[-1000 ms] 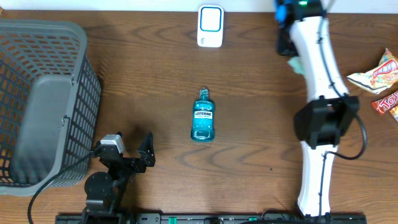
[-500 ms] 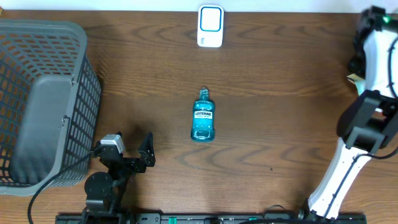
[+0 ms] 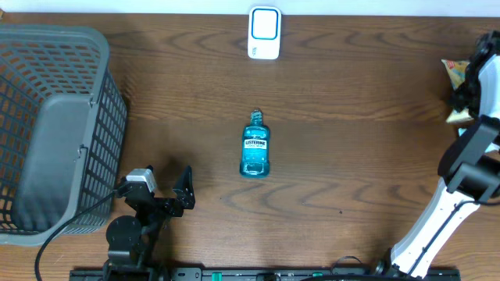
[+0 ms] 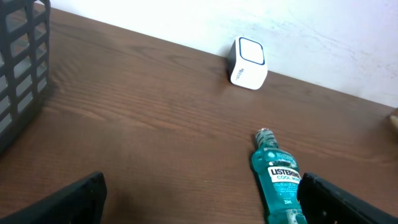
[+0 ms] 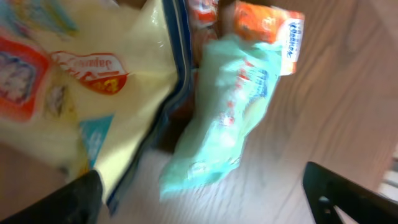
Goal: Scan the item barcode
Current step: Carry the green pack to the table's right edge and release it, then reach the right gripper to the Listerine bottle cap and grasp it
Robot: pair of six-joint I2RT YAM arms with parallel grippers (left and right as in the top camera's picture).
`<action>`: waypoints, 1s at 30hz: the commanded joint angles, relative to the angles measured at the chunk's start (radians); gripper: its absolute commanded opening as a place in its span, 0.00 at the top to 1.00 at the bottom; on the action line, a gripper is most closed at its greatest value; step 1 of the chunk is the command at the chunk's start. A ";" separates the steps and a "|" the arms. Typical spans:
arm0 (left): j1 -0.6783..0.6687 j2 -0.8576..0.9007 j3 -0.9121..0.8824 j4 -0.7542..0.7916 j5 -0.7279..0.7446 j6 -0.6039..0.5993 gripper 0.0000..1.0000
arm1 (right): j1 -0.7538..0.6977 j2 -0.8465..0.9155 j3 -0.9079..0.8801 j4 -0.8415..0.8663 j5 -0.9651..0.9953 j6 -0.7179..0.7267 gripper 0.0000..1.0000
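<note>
A blue mouthwash bottle (image 3: 255, 148) lies flat in the middle of the table, cap toward the back, label up (image 4: 278, 180); no barcode shows. The white scanner (image 3: 264, 33) stands at the back edge (image 4: 247, 63). My left gripper (image 4: 205, 208) is open and empty at the front left, low over the wood, with the bottle well ahead and to its right. My right arm (image 3: 469, 156) reaches to the far right edge. My right gripper (image 5: 202, 199) is open just above a pile of snack packets, a pale green packet (image 5: 230, 118) lying between and ahead of its fingers, not held.
A grey mesh basket (image 3: 47, 125) fills the left side, its wall at the left of the left wrist view (image 4: 22, 68). A yellow packet (image 5: 81, 81) and an orange packet (image 5: 267, 28) lie by the green one; packets (image 3: 455, 72) sit at the right table edge.
My right arm has swung from the back centre-right out to the far right edge, over the snack packets, and its jaws now stand open. The left arm and the bottle have not moved.
</note>
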 commanded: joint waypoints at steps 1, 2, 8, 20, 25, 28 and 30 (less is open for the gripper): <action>0.005 -0.005 -0.016 -0.024 0.005 0.006 0.02 | 0.034 -0.212 0.041 0.001 -0.160 0.018 0.01; 0.005 -0.005 -0.016 -0.024 0.005 0.006 0.02 | 0.053 -0.256 0.041 0.000 -0.200 0.018 0.01; 0.005 -0.005 -0.016 -0.024 0.005 0.006 0.02 | 0.208 -0.425 0.041 0.000 -0.412 0.019 0.01; 0.005 -0.005 -0.016 -0.024 0.005 0.006 0.02 | 0.758 -0.348 -0.016 -0.020 -0.521 0.018 0.01; 0.005 -0.005 -0.016 -0.024 0.005 0.006 0.02 | 0.951 -0.217 -0.018 -0.021 -0.473 -0.027 0.01; 0.005 -0.005 -0.016 -0.024 0.005 0.006 0.02 | 1.012 -0.138 -0.018 -0.018 -0.467 -0.026 0.01; 0.005 -0.005 -0.016 -0.024 0.005 0.006 0.02 | 1.039 -0.084 -0.018 -0.019 -0.466 -0.001 0.01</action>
